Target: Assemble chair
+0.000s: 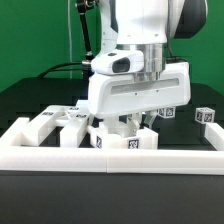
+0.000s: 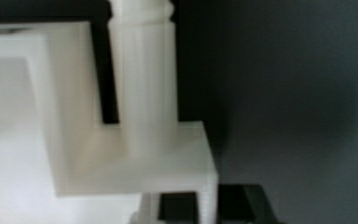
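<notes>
Wrist view: one chair post (image 2: pixel 140 80) against one slab (image 2: pixel 137 160); gripper (image 2: pixel 208 206) closed, hold unclear.

Border rail (image 1: pixel 110 160) is running along the table's (image 1: pixel 25 105) edge nearest the exterior camera and turning back at the corner on the exterior view's left.

Chair pieces are lying just behind the rail. Two blocky pieces (image 1: pixel 45 127) are sitting toward that left corner, close together. One block with two tags is sitting near mid-edge, just behind the rail.

Gripper (image 1: pixel 138 122) is hanging directly over the mid-edge block.

Two small cubes (image 1: pixel 207 117) are sitting farther back toward the exterior view's right, apart from each other.

Wrist view: a post (image 2: pixel 144 80) is running just beside a slab (image 2: pixel 25 100), one end meeting a block (image 2: pixel 149 160).
</notes>
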`<action>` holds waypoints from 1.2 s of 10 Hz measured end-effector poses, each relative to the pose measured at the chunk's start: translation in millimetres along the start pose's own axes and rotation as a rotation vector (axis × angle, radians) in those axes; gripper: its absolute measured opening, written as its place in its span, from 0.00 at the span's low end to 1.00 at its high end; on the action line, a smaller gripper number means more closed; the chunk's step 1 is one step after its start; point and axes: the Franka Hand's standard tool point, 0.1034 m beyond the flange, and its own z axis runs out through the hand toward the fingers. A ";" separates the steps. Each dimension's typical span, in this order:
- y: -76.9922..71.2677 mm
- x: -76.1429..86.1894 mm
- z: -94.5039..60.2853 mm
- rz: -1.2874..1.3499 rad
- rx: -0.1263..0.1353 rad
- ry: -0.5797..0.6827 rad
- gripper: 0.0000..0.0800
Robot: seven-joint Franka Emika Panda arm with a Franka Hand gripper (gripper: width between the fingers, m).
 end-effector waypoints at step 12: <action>-45.4 87.9 5.9 0.317 0.007 0.055 0.04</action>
